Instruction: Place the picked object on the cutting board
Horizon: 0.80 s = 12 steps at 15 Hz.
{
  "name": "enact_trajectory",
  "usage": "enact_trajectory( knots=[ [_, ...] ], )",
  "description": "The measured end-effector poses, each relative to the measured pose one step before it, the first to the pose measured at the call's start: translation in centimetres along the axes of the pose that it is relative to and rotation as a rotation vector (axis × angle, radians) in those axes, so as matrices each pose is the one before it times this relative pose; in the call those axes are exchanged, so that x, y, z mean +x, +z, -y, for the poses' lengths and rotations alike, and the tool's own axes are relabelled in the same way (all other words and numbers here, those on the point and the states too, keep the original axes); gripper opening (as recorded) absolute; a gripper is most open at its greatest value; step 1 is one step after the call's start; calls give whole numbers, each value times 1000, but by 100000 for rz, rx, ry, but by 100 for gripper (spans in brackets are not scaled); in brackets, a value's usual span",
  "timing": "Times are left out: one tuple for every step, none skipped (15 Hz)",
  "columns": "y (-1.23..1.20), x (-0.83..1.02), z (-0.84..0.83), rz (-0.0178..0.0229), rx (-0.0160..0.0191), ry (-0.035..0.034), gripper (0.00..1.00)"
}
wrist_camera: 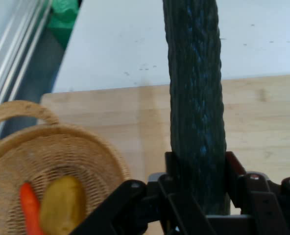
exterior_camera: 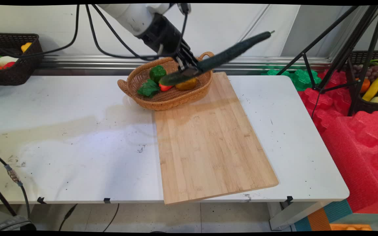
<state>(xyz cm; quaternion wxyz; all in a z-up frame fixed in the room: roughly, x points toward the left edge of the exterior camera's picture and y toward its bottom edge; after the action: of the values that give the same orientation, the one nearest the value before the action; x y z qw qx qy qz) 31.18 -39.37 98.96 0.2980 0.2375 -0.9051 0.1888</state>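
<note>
Main view: pincer (exterior_camera: 190,69) pinching one long dark green cucumber (exterior_camera: 228,55), held tilted above wicker basket (exterior_camera: 172,98) and wooden cutting board (exterior_camera: 208,141). Basket on white worktop (exterior_camera: 61,131) contains green pepper (exterior_camera: 157,72), yellow potato (exterior_camera: 186,84).

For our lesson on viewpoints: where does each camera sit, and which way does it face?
Main view: fixed above the table's near side, facing the wall; shows the arm and end effector.
Hand view: on the hand, looking along the end effector.
Shared: the held cucumber, wicker basket, cutting board.
</note>
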Motion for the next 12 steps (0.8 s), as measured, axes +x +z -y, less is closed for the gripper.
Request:
enact_trajectory(
  knots=[
    [184, 130, -696, 289, -770, 501, 0],
    [302, 90, -632, 509, -740, 453, 0],
    [426, 33, -682, 739, -745, 430, 0],
    [606, -71, -653, 1166, -601, 481, 0],
    [737, -151, -510, 1329, -356, 679, 0],
    [673, -186, -327, 1188, -251, 525, 0],
    [500, -154, -171, 819, -175, 290, 0],
    [776, -213, -213, 1235, -240, 495, 0],
    [966, -249, -145, 1368, -302, 491, 0],
    [1026, -230, -66, 1330, -291, 497, 0],
    [889, -173, -27, 1083, -273, 322, 0],
    [1055, -182, 15, 1215, -362, 334, 0]
  ],
)
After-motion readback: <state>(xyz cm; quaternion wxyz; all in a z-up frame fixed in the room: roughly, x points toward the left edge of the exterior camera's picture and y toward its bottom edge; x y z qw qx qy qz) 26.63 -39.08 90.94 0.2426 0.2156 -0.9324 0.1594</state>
